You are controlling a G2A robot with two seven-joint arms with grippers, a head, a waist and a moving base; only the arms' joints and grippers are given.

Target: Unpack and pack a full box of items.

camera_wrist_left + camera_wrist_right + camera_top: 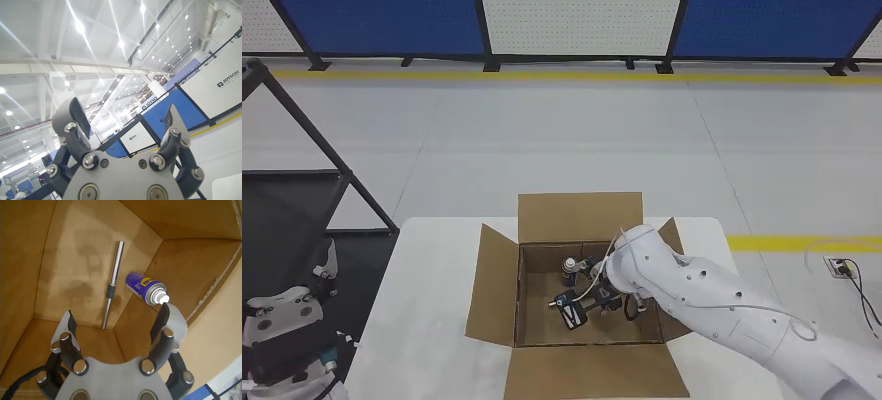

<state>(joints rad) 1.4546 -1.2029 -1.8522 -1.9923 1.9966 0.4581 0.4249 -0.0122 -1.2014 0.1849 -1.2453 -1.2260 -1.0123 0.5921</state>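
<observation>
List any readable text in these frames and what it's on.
Spray can: brand print on a yellow patch, legible; the fine white text beside it is too small to read.
White partition panel: logo with brand wording, legible.
Cardboard box: no print.

box (494,290) open on table (432,300) | right arm (682,290) inside box | spray can (569,265) near far wall

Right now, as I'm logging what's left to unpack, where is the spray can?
In the right wrist view the spray can sits inside the cardboard box, next to the metal rod, close ahead of the open right gripper.
</observation>
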